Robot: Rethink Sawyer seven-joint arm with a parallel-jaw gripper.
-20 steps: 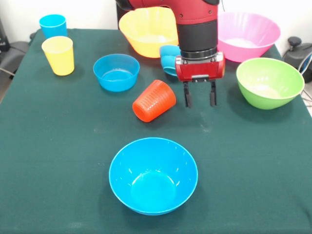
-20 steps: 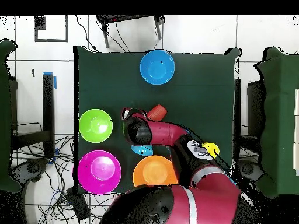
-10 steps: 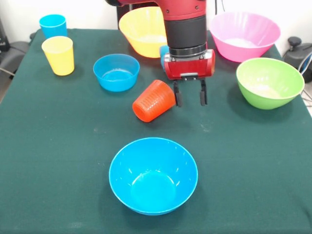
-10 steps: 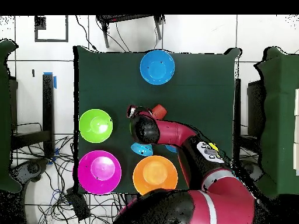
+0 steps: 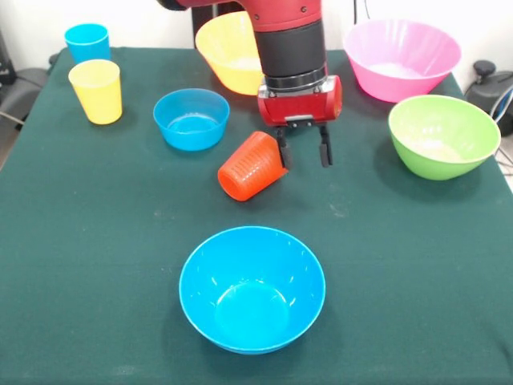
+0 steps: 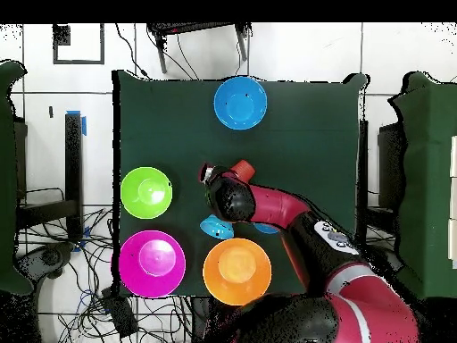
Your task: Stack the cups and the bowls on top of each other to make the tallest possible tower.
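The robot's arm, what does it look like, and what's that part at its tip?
A thick round arm with glossy red shells and a black cylindrical wrist section ringed in silver. At its tip sits the tool: a boxy red block carrying two thin black fingers.

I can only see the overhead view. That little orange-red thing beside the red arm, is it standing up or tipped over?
Observer: Tipped over. In the front view, the orange-red ribbed plastic cup lies on its side.
Operator: Is the pincer holding it?
Observer: No. The pincer is open and hangs beside the cup's rim, not around it.
Operator: I can find only that one cup. Are there others?
Observer: Yes. A yellow plastic cup and a sky blue plastic cup stand upright close together. From above, the arm covers them.
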